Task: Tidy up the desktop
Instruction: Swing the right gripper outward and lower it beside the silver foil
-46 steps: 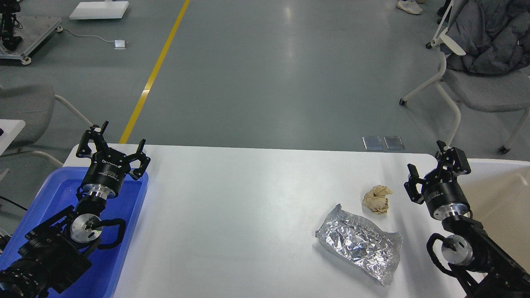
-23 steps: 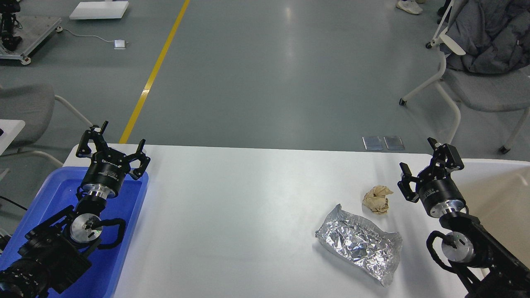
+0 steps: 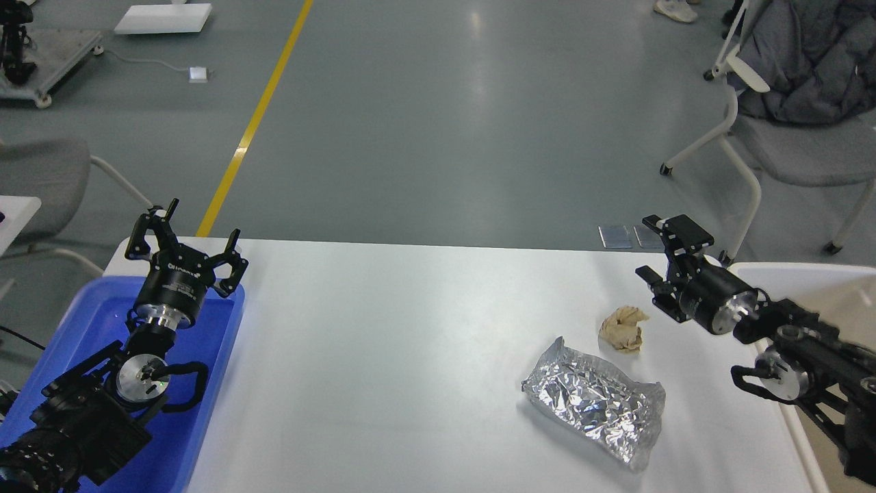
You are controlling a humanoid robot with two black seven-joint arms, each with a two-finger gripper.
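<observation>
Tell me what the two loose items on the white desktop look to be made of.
The silver packet looks like metallised foil or foil-lined plastic film: mirror-bright, with sharp creases catching the light. The tan wad beside it looks like crumpled paper, perhaps a napkin or kraft paper: matte, with soft folds and no shine. The desktop itself appears to be smooth, slightly glossy laminate.

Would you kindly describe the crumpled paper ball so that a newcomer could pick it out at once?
Look at the right part of the white desktop, near the right gripper. The paper ball lies there, just beyond the foil bag. It is small, tan and wadded, while the bag is larger, silver and shiny.
</observation>
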